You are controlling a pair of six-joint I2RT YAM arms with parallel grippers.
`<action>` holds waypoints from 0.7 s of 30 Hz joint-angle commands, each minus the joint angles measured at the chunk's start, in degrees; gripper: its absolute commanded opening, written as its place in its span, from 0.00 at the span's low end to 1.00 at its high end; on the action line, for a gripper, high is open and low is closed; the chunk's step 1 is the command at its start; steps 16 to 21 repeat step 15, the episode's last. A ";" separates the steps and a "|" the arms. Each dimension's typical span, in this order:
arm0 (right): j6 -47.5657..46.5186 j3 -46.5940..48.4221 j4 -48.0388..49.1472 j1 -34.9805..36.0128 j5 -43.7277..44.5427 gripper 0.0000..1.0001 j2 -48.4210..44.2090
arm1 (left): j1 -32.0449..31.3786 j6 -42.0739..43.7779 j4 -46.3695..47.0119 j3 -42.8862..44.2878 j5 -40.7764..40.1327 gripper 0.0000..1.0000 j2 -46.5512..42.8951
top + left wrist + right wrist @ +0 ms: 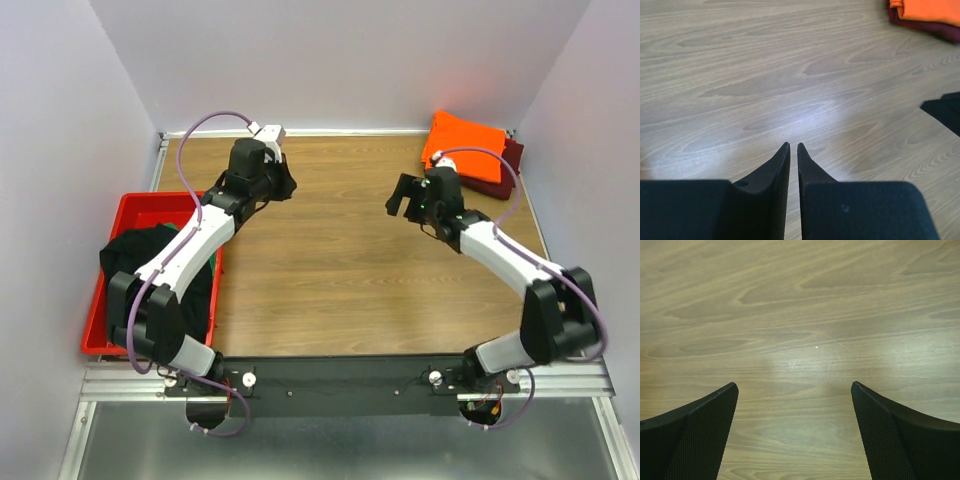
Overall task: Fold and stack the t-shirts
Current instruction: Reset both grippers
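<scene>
"Looking over the worktop (pixel 340 270), where did we see the orange shirt (pixel 462 138)?"

"We saw it folded in the far right corner, lying on the maroon shirt (pixel 503 172), whose edge showed along its right and near sides."

"And the others?"

"The black shirt (pixel 140 255) lay bunched in the red bin (pixel 135 207) at the left edge, with a bit of the green shirt (pixel 192 230) showing beside it."

"How did we find the left gripper (pixel 793 145)?"

"Over bare wood near the far left corner. Its fingers were almost together, with only a thin slit between the tips and nothing in them."

"And the right gripper (pixel 794 385)?"

"It hung over bare wood near the stack, on its middle-facing side and apart from it. Its fingers were spread wide and empty."
</scene>
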 commanded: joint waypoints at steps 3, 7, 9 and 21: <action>1.90 -7.02 5.23 -0.28 1.92 1.00 -11.75 | 0.23 0.70 1.96 -1.18 -1.90 0.18 -1.32; 0.93 -8.00 4.71 -0.28 4.39 1.00 -14.06 | 0.23 0.70 1.96 -1.00 -1.90 0.18 -1.23; 0.57 -8.09 4.35 -0.28 4.30 1.00 -13.98 | 0.23 0.79 2.14 -1.09 -2.07 0.18 -1.32; 1.10 -8.09 4.35 -0.28 4.13 1.00 -13.01 | 0.23 0.96 2.67 -1.53 -2.69 0.18 -2.64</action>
